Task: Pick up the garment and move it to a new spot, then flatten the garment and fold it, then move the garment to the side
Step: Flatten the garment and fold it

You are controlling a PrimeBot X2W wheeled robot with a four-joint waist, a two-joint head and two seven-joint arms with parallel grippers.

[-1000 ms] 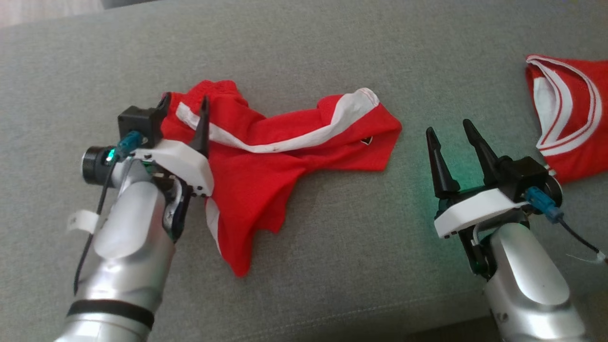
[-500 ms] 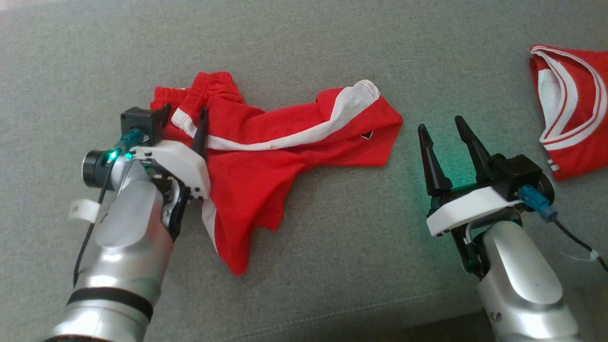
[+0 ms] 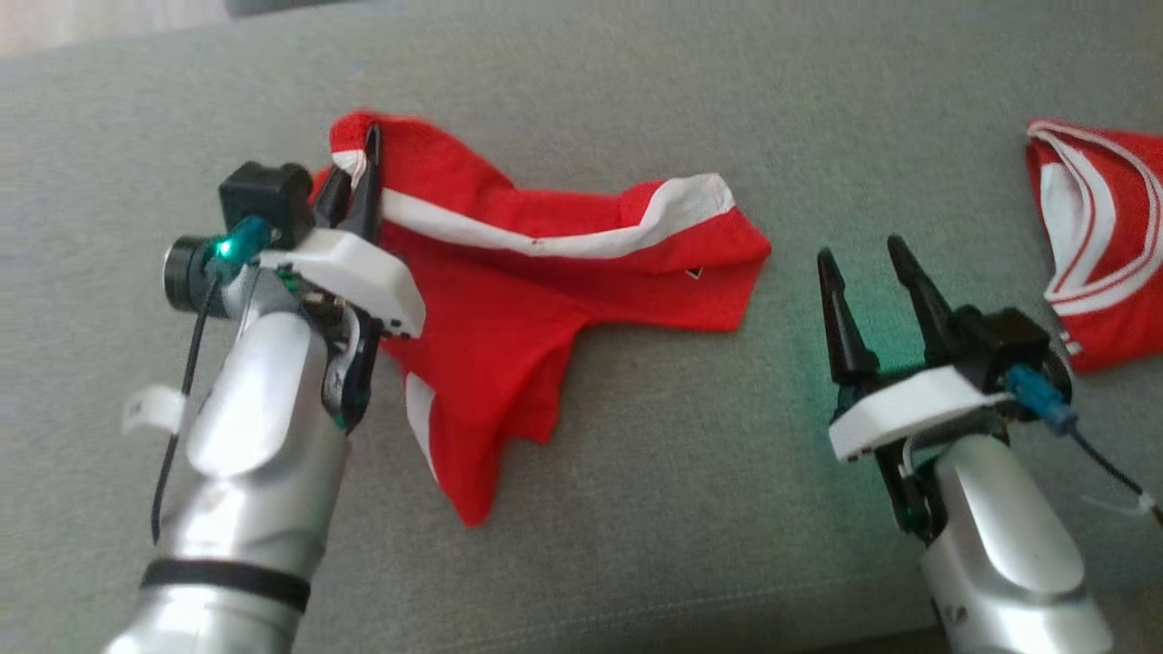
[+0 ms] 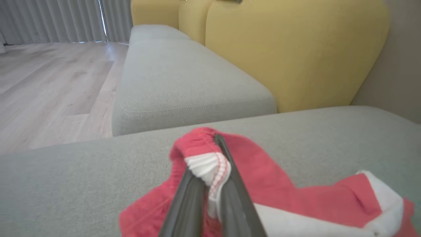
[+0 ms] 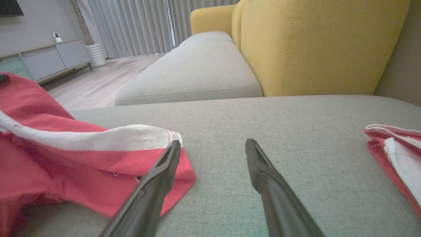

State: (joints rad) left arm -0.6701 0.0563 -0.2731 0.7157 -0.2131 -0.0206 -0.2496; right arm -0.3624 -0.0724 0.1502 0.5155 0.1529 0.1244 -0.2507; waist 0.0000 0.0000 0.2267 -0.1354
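- The left gripper [image 3: 362,163], open a second ago, has clamped onto the waistband of the red shorts [image 3: 509,300].
- The right gripper [image 3: 863,254] hovers spread and empty just right of the shorts' leg, over the grey sofa seat [image 3: 636,545].
- A red shirt [image 3: 1122,309] lies further right, with a yellow backrest [image 5: 312,42] behind.

Grey sofa [image 3: 636,73] and its surroundings
A red-and-white jersey [image 3: 1122,318] lies at the sofa seat's right end; yellow back cushions [image 5: 312,49] stand behind, with pale wood floor [image 4: 49,82], grey curtains [image 5: 131,26] and a low sideboard [image 5: 42,61] beyond.
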